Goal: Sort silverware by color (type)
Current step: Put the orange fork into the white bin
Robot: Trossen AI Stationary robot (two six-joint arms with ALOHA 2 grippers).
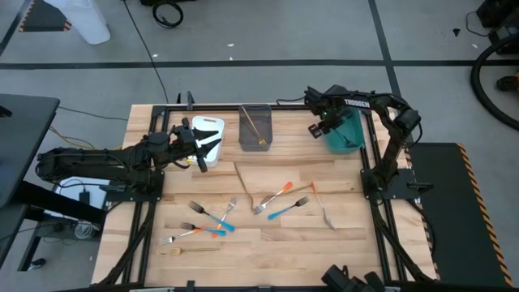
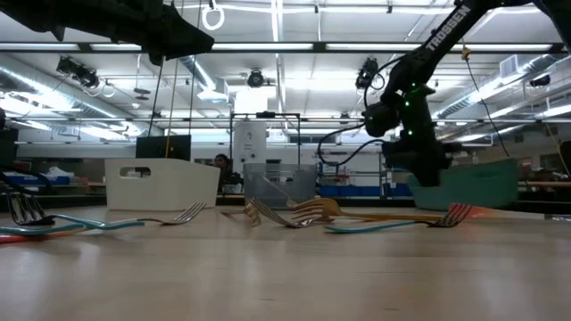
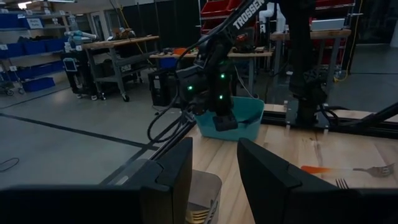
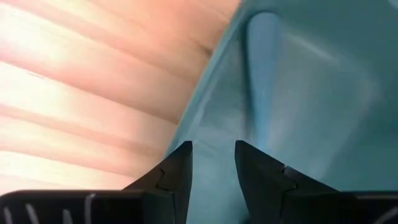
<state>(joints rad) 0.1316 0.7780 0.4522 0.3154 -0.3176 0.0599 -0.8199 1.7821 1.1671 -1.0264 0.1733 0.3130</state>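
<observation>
Right gripper (image 4: 212,163): jaws spread, empty, over smooth teal bin (image 4: 298,81).
Left gripper (image 3: 214,168): jaws spread, empty.
Counter (image 1: 340,243): pale wood planks, slim forks (image 1: 280,195) scattered.

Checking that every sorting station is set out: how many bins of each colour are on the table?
white bin: 1
grey bin: 1
teal bin: 1
Total: 3 bins
</observation>
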